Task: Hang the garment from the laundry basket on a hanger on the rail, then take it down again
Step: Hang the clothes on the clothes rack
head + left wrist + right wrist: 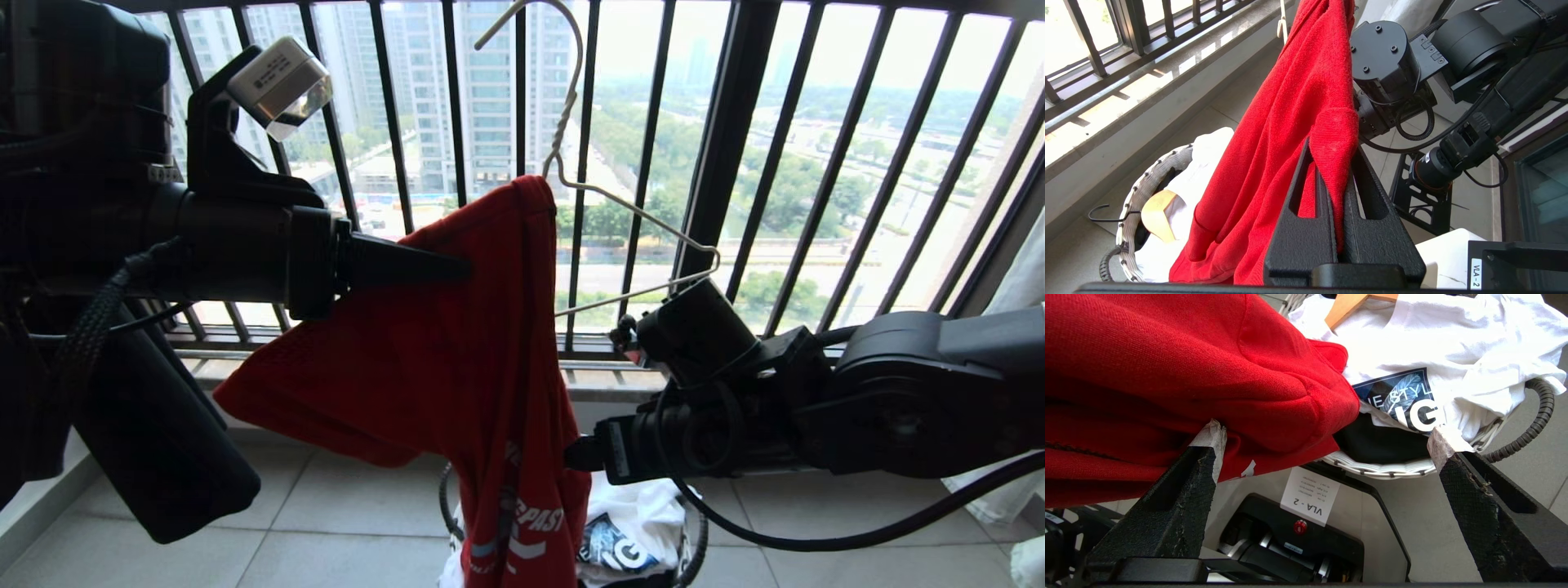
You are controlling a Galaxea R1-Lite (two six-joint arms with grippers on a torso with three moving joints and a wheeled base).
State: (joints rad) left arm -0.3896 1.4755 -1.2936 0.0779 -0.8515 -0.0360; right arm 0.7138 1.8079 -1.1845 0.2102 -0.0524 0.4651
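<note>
Before the black window railing, the garment hung partly dressed on the hanger, well above the laundry basket. One shoulder of the red T-shirt was draped over the hanger's neck; the hanger's other arm stood bare, projecting toward the robot's right. The left gripper was clamped together on a fold of the red fabric, holding it level on the robot's left side of the hanger. The right gripper had its fingers wide apart and held nothing. It sat low, beside the lower hanging part of the garment and just above the basket, with one fingertip against or just beside the red cloth; contact could not be confirmed.

The garment's long axis ran downward from the hanger's neck to the basket. The undressed side lay toward the right arm, which was judged the nearer one for pulling cloth over the bare hanger arm.

The rail was not in view, the hook's top being cut off by the head view's edge, so whether the hanger was hung could not be established. A white printed garment and a wooden hanger lay in the basket.
</note>
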